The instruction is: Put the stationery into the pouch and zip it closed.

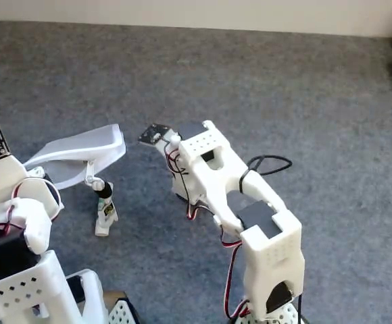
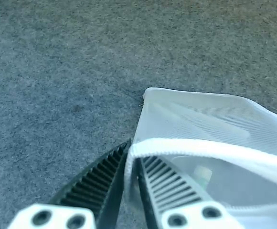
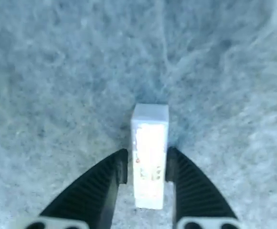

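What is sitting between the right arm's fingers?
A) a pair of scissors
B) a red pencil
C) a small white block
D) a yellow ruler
C: in the right wrist view a small white block stands on the grey carpet, with the right arm's two black fingers part open on either side of it.

Grey, carpet-like table top [image 1: 304,88]. Left arm [image 1: 20,223], white, at the lower-left corner. A white mesh pouch [image 1: 81,152] juts out from behind its wrist toward the middle and appears lifted off the surface. Just below the pouch, a small white-and-black stick [image 1: 105,210] sits on the grey; kind unclear. Right arm [image 1: 216,172] in the centre, bent forward and down, with a small circuit board [image 1: 154,134] at its far tip. A black cable [image 1: 270,162] loops beside it.
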Robot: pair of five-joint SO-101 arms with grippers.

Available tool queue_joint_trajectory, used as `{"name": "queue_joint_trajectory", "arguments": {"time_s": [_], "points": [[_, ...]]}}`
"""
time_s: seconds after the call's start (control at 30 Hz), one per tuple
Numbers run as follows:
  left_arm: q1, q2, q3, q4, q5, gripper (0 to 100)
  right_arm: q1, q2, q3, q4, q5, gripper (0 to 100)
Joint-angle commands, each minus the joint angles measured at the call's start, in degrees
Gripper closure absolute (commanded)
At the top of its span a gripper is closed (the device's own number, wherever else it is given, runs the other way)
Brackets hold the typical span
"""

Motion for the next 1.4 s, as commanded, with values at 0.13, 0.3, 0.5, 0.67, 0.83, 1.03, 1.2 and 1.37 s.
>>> {"name": "queue_joint_trajectory", "arguments": {"time_s": [0.13,0.3,0.5,0.67,0.83,1.03,1.2,1.37], "points": [[-0.4,0.66,0.04,-0.7,0.18,99,0.04,-3.65,1.8,-0.04,0.79,99.5],[-0.4,0.66,0.04,-0.7,0.18,99,0.04,-3.65,1.54,4.0,0.53,99.5],[-0.4,0.66,0.04,-0.62,0.18,99,0.13,-5.76,1.45,7.43,-4.22,99.5],[-0.4,0.66,0.04,-0.62,0.18,99,-0.13,-14.64,2.77,7.52,-5.01,99.5],[-0.4,0.66,0.04,-0.62,0.18,99,-0.75,-22.55,8.84,6.02,-4.92,99.5],[-0.4,0.66,0.04,-0.62,0.18,99,-1.63,-30.9,15.16,0.75,-5.27,99.5],[-0.31,0.66,0.04,-0.62,0.18,99,-1.63,-38.46,19.91,-5.41,-10.9,99.5],[-0.31,0.66,0.04,-0.62,0.18,99,-2.24,-45.41,25.89,-13.58,-15.21,99.5]]}}
